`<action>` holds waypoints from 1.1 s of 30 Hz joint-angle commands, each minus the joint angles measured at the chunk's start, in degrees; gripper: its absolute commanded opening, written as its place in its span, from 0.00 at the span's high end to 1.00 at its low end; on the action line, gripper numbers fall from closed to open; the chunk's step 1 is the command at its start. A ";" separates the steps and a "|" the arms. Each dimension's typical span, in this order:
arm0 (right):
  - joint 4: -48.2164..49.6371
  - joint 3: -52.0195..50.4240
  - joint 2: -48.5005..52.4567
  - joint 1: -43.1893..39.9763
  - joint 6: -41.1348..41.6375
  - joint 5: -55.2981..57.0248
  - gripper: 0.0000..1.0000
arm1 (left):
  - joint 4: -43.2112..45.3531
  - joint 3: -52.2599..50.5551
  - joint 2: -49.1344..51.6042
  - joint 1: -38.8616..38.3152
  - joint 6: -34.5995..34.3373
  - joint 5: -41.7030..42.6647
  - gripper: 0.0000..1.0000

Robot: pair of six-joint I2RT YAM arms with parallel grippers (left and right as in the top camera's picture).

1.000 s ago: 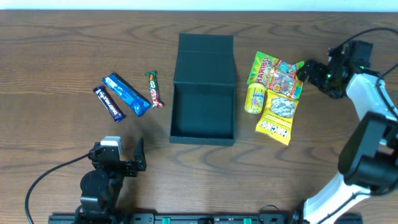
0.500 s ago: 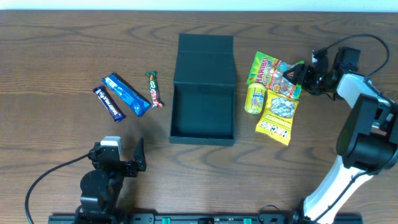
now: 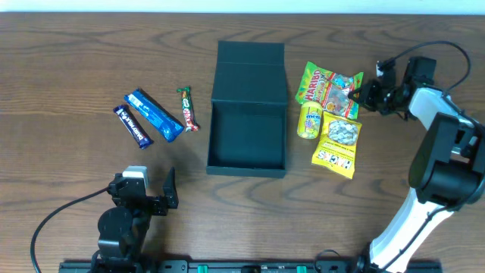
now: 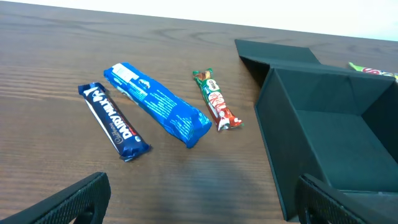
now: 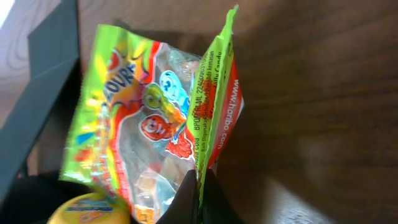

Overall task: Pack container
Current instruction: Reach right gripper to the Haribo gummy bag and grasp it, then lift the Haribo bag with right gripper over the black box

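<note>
The container (image 3: 247, 138), a dark teal box, lies open mid-table with its flap lid (image 3: 250, 70) folded back. It is seen again in the left wrist view as the container (image 4: 336, 130), with nothing showing inside. A green Haribo gummy bag (image 3: 326, 85) lies to its right. My right gripper (image 3: 362, 94) is shut on that bag's right edge. Seen from the right wrist, the gripper (image 5: 200, 186) pinches the green seam of the bag (image 5: 137, 124). My left gripper (image 3: 144, 189) rests near the front left, and the wrist view shows that gripper (image 4: 202, 186) open over bare wood.
A yellow round tin (image 3: 310, 120) and a yellow snack packet (image 3: 339, 141) lie beside the gummy bag. Left of the box lie a Dairy Milk bar (image 3: 132, 125), a blue packet (image 3: 154, 116) and a small red-green bar (image 3: 187, 108).
The right gripper moved in from the right and closed on the gummy bag's edge. The bag shifted slightly left. The left arm stayed still.
</note>
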 commanded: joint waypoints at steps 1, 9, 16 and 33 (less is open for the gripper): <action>-0.42 3.48 -4.59 -0.35 -0.55 -4.00 0.99 | -0.33 -1.18 -0.31 0.15 1.05 -0.22 0.05; -0.48 7.08 -18.95 1.09 1.22 -5.40 0.99 | -0.33 -1.18 -0.31 0.15 1.05 -0.22 0.05; -2.73 7.26 -29.83 8.28 0.92 -9.68 0.99 | -0.33 -1.18 -0.31 0.15 1.05 -0.20 0.05; -13.77 7.08 -27.69 34.32 -3.72 -11.63 0.99 | -0.33 -1.18 -0.31 0.15 1.05 -0.22 0.05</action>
